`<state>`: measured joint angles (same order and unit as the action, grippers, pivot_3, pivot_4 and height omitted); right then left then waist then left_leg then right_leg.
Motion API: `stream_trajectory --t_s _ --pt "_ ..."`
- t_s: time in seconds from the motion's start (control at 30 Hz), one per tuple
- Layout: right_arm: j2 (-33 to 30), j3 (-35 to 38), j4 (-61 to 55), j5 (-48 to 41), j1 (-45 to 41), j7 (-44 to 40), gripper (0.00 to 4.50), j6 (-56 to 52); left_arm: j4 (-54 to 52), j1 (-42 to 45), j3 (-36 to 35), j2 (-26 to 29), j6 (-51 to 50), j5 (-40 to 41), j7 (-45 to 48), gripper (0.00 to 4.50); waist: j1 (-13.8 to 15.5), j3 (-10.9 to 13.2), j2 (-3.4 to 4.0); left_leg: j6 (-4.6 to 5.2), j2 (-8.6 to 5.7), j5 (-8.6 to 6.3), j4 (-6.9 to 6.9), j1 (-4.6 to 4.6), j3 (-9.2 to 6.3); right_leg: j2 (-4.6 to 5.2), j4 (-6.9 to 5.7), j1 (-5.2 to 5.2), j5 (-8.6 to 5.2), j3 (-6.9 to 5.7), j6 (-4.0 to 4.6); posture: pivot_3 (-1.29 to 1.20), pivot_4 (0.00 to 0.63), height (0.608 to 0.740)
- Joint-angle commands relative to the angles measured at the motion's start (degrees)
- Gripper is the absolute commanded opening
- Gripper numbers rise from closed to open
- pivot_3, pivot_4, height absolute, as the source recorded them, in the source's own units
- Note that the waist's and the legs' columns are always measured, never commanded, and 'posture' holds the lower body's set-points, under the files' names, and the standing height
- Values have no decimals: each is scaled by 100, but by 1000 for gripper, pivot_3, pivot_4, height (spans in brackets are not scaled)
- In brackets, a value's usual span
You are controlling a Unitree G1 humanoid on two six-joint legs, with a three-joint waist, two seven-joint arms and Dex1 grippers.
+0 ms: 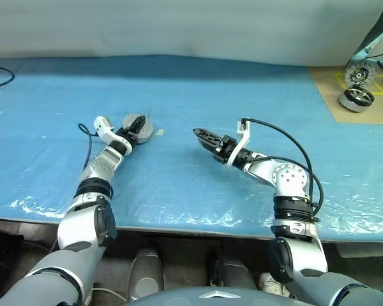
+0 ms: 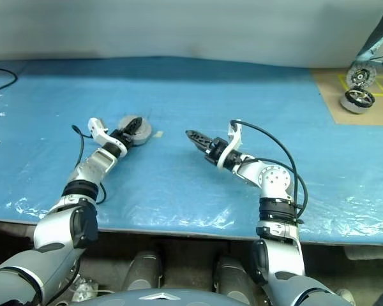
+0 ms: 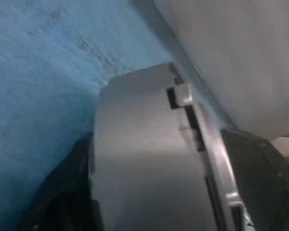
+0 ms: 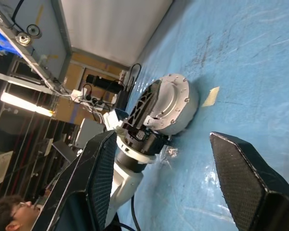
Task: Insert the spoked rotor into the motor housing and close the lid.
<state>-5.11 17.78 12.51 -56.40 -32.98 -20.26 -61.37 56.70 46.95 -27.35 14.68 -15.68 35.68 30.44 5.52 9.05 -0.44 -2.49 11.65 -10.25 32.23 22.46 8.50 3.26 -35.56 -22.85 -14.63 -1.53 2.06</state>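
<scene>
With the left gripper (image 1: pixel 136 131) spread wide around the closed housing (image 4: pixel 176 103) on the blue mat (image 1: pixel 198 185) and the right gripper (image 1: pixel 201 136) open and empty nearby, the robot should steady the housing's sides before pressing the lid (image 1: pixel 135 123) fully shut.

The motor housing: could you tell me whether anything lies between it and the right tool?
Nothing visible does: only bare blue table cover separates the right tool from the motor housing, where the left tool is.
</scene>
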Motion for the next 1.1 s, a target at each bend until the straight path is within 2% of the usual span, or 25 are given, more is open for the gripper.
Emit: stream_trajectory --t_s 0.03,0.17,0.33,0.4,0.47,0.53,0.67,0.73,0.9,1.1 --pt "-41 -8 -259 -52 -9 -133 3244 72 8 83 3 175 236 -198 -91 4459 -1 0 0 0 -1 0 0 -2 0 0 -2 0 0 1 0 0 150 740" --pt "-71 -73 -324 -33 19 -214 3244 66 -39 63 12 377 397 -385 -134 4459 -1 0 0 0 0 0 3 -1 0 1 -5 0 0 1 0 0 150 740" --pt "-158 -266 -584 44 140 -450 3244 146 -19 -75 16 888 904 -758 -293 4459 0 0 0 0 1 0 1 -1 0 0 -2 0 0 1 0 0 150 740" --pt "-282 -417 -812 237 204 -527 3244 329 -519 -293 161 972 1085 -853 21 4459 14 0 0 0 1 0 1 -1 -1 0 -1 0 0 0 0 0 150 740" --pt "-503 -804 -1194 854 318 -527 3244 827 -1354 -666 473 966 1299 -1060 272 4459 26 0 0 0 2 0 0 0 0 8 1 1 0 0 0 0 150 740" --pt "-675 -1155 -1475 1571 443 -389 3244 1468 -2282 -1056 709 857 1350 -1176 226 4459 46 1 -1 0 7 0 1 5 0 13 1 1 0 -4 -1 0 150 740" --pt "-1129 -1954 -1756 3712 750 579 3244 2978 -4358 -2104 1225 421 1080 -1399 -278 4459 54 1 -3 -1 10 0 6 4 -1 18 0 7 2 -6 -5 0 150 740" --pt "-1254 -2142 -1920 4437 998 1042 3244 3382 -5023 -2591 1452 202 1030 -1633 -609 4459 26 1 -3 -1 9 0 6 0 1 19 3 12 3 -3 -7 0 150 740" --pt "-1189 -1998 -2552 5306 1956 1857 3244 3844 -6003 -3741 2031 -354 978 -2247 -1330 4459 -44 2 -4 -5 2 -3 -8 -25 4 -1 14 20 2 11 -9 0 150 740" --pt "-918 -1883 -2984 5610 2706 2208 3244 3781 -6779 -4150 2103 -618 584 -2371 -1889 4459 -119 4 -5 -6 6 -6 -4 -43 3 -10 15 28 -1 22 -14 0 150 740"
